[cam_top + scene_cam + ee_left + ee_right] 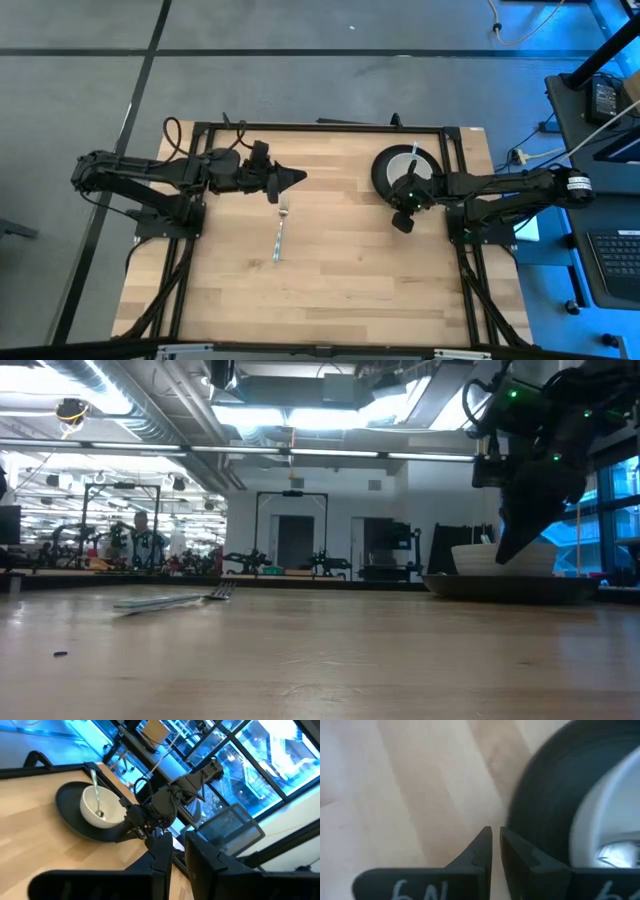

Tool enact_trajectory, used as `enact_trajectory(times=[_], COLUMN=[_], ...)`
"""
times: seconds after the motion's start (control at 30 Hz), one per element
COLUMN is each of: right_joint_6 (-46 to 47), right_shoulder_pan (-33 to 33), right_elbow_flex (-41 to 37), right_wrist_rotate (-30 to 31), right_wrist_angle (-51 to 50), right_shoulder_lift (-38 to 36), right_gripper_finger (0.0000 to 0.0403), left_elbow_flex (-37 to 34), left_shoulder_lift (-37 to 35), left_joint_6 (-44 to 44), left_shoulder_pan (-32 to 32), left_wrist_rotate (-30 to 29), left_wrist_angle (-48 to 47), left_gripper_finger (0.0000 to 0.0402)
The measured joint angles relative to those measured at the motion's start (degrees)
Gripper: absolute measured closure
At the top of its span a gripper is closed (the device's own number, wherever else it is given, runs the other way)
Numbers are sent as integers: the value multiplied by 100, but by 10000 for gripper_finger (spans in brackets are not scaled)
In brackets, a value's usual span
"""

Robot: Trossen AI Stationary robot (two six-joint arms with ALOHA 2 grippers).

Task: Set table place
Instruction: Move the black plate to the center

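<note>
The black plate (380, 172) sits near the table's (350, 290) far right corner, with the white bowl (418, 170) on it. The silver spoon (95, 790) stands in the bowl, its handle leaning on the rim. The silver fork (280, 235) lies flat on the wood left of centre, also seen in the low view as the fork (175, 600). My right gripper (496, 835) is shut and points down just above the plate's near-left rim (510, 588), in front of the bowl (470, 558). My left gripper (300, 179) is shut and held above the table, just beyond the fork's tines.
Bare wood lies between the fork and the plate and along the table's near half. Black frame rails (320, 126) edge the tabletop. Both arm bases stand at the table's left and right sides. A desk with a laptop (620, 255) stands beyond the right edge.
</note>
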Motion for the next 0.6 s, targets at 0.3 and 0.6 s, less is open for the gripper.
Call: enact_trajectory(times=[0.3,0.6], right_joint_6=[-124,-216], right_shoulder_pan=[-314,-404], right_elbow_flex=[0,2], right_wrist_rotate=[14,-388], right_wrist_angle=[12,350], right_shoulder_lift=[1,444], right_gripper_finger=[364,364], left_elbow_flex=[0,0], left_shoulder_lift=[0,0], left_joint_6=[13,52], left_shoulder_pan=[181,251], left_wrist_rotate=[11,12], left_wrist_angle=[-11,-15], left_gripper_finger=[358,358])
